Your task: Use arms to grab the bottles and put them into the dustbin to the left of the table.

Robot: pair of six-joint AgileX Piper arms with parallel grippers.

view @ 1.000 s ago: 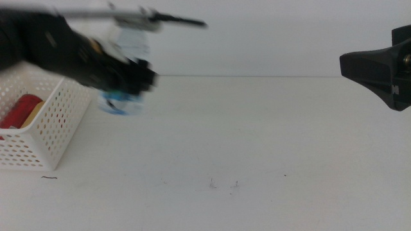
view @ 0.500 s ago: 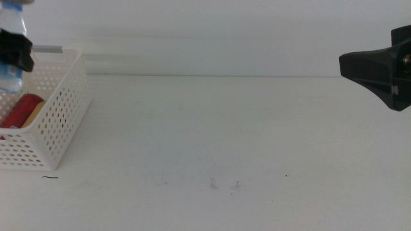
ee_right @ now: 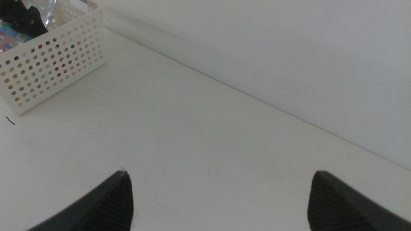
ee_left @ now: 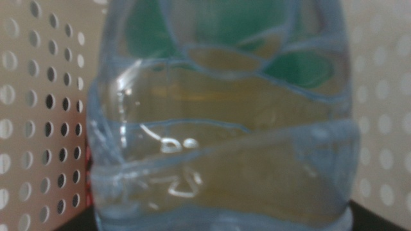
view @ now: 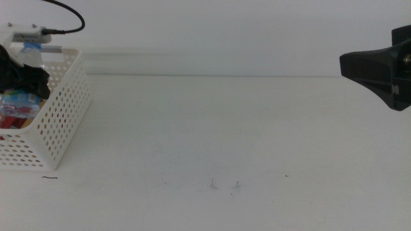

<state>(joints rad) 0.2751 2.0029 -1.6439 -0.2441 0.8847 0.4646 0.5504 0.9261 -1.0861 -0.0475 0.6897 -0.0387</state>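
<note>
A clear water bottle [ee_left: 218, 128] fills the left wrist view, with perforated dustbin walls [ee_left: 38, 115] on both sides of it. In the middle view my left gripper [view: 26, 80] hangs over the white dustbin [view: 61, 119] at the table's left edge, shut on that bottle [view: 18, 101], whose lower part is down inside the bin. A red can [view: 11, 120] lies in the bin beneath it. My right gripper [view: 352, 64] waits at the right edge, above the table [view: 225, 128]. Its own view shows the right gripper [ee_right: 225, 202] open with nothing in it.
The right wrist view shows the dustbin [ee_right: 58, 61] far off across the white tabletop [ee_right: 192, 141]. A few small dark marks [view: 225, 185] dot the table near its front. A pale wall rises behind the table.
My left gripper has carried the water bottle leftward from above the table to over the dustbin, then lowered it into the bin. The right arm has not moved.
</note>
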